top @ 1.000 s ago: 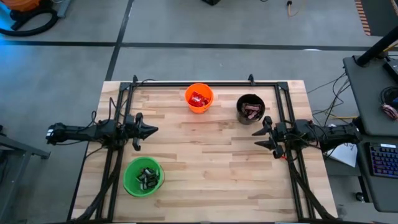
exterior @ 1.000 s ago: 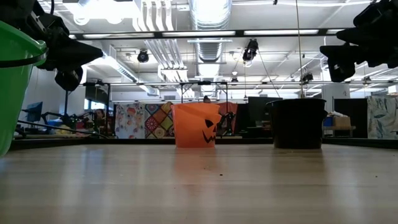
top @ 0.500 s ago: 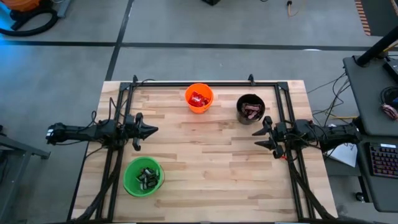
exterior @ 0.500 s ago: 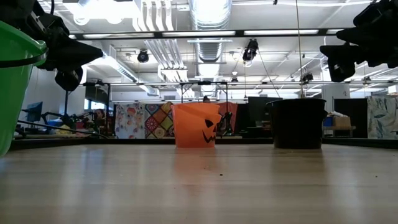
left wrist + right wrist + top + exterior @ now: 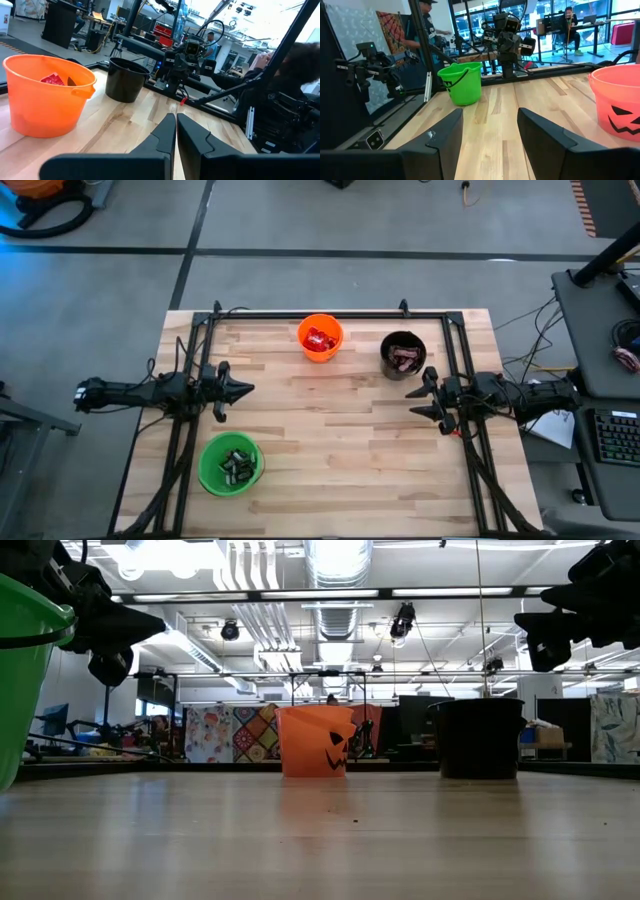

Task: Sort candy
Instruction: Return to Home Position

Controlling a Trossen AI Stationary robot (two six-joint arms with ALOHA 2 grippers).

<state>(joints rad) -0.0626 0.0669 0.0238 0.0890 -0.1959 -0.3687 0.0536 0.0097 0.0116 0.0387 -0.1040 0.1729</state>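
Note:
The candy lies in three cups on the wooden table: red packets in the orange cup, reddish-brown bars in the black cup, dark bars in the green cup. My left gripper hovers shut over the table's left side, pointing level toward the right. My right gripper hovers open over the right side, pointing left. Neither holds anything; in the right wrist view the open fingers frame bare table.
A black metal frame runs along the table's far edge and down both sides. The orange cup and black cup stand at the far side, the green cup at the near left. People and workbenches show beyond the table.

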